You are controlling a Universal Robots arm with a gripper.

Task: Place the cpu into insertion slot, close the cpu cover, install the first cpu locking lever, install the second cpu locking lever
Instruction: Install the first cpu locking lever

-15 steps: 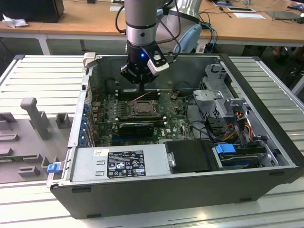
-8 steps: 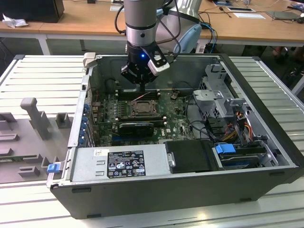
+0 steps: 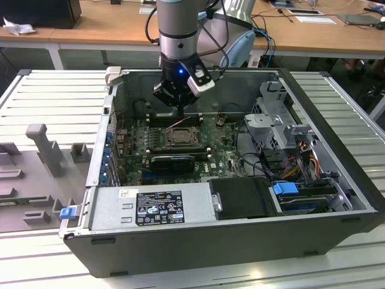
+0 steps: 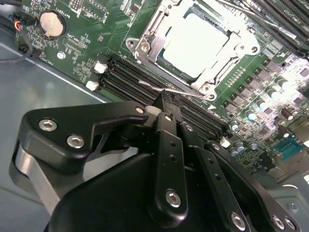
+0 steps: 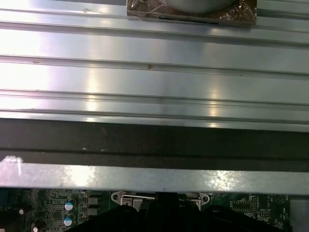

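Single grey-and-silver robot arm comes straight down into the open dark grey computer case, wrist near vertical, blue light lit on the wrist body. Black two-finger gripper points down at the green motherboard, tips just above the board at the far edge of the square silver-rimmed insertion slot.

In the second wrist view the gripper has its fingers drawn narrow, tips pressed close together right at a thin silver wire locking lever. Lever sticks up at an angle from the socket's corner, out over the memory slots; tips look to be touching or pinching it, cannot tell which for sure. Black memory slots lie just beside the tips, between gripper and socket.

Pale silvery square cpu sits flat in the insertion slot, just beyond the fingertips. Thin silver metal frame cpu cover lies down around the chip, cut-out showing the chip's top. Round silver coin battery well off to one side of the gripper on the board.

In the first wrist view: ribbed silver aluminium table surface, dark case wall under it, a strip of motherboard and the silver socket edge just ahead of the dark gripper body.

Exterior view also shows a silver power supply box with labels on the near side of the case, away from the gripper, and grey moulded fixtures on the table at the exterior view's left.
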